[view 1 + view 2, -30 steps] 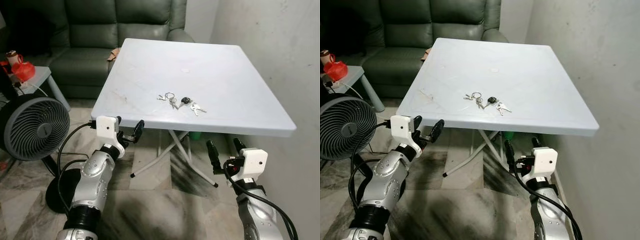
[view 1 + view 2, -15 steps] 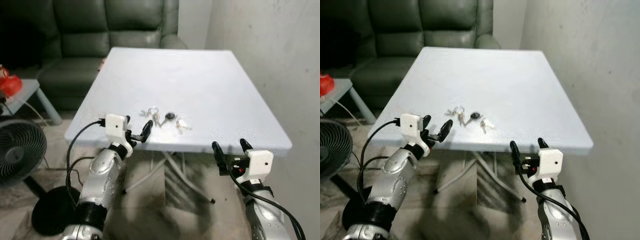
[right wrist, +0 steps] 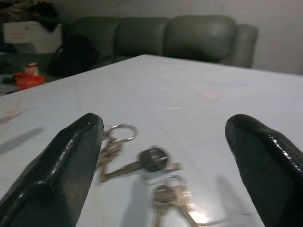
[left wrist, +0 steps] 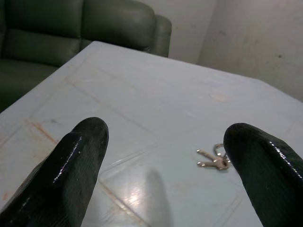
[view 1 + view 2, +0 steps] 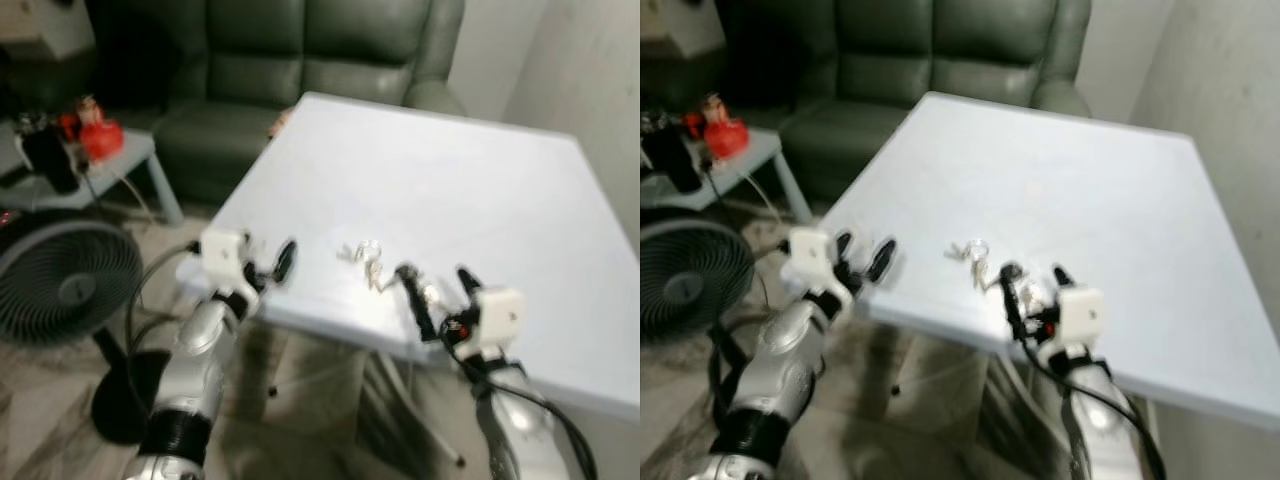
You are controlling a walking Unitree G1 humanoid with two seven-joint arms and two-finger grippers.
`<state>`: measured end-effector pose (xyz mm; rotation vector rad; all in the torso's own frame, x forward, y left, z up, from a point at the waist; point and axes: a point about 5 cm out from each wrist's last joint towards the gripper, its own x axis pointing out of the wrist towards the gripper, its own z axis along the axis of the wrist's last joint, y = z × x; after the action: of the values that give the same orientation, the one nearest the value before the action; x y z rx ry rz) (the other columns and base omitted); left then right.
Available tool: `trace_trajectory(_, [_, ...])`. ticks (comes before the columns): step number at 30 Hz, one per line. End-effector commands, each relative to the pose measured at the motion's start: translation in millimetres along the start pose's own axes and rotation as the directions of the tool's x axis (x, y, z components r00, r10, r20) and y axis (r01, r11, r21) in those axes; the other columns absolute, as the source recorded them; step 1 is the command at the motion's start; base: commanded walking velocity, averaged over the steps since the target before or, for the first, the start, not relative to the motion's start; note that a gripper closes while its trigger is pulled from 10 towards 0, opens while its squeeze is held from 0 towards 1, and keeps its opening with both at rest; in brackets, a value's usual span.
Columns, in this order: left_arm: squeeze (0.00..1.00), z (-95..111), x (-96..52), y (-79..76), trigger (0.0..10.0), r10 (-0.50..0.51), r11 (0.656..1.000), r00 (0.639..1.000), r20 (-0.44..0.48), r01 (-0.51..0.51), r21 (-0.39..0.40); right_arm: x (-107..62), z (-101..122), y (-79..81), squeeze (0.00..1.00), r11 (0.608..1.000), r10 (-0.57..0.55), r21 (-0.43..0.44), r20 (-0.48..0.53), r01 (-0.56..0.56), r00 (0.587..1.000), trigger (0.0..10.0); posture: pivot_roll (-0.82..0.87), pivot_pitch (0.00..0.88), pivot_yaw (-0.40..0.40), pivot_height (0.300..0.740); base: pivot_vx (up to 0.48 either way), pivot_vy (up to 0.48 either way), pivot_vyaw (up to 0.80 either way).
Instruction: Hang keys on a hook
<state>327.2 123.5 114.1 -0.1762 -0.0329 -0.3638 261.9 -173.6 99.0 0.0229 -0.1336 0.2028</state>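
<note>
Right gripper (image 5: 438,289) has advanced over the table (image 5: 520,200) edge, fingers spread, now above the table just short of the keys (image 3: 142,163). Left gripper (image 5: 268,258), also spread, holds at the near edge. Keys lie flat: several rings, one black-headed key, silver blades.

Now moved over the near edge of the pale blue square plastic table (image 5: 520,200), the right gripper (image 5: 437,291), black fingers spread wide just short of the bunch of small silver keys on rings (image 3: 142,163); a second ago hanging in front of the tabletop. Left gripper (image 5: 266,258) likewise moved to the table's near corner, fingers apart. Whole view swung and blurred by camera motion.
</note>
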Motion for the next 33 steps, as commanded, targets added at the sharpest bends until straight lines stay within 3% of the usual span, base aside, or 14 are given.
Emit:
trace_trajectory(1, [0.00,4.7,-1.1,7.7,10.0,0.022,0.999,1.000,0.014,-0.023,0.024,1.6,2.3,3.9,0.00,1.000,0.013,0.008,0.013,-0.013,1.000,10.0,-0.04,0.000,-0.009,0.740,0.000,0.000,0.00])
trace_trajectory(33, [0.00,4.7,1.3,0.9,10.0,-0.013,0.998,0.999,0.032,0.011,0.056,7.3,0.8,-0.1,0.00,0.996,-0.019,-0.085,-0.029,0.016,0.999,10.0,-0.05,0.000,-0.018,0.740,0.000,0.000,0.00])
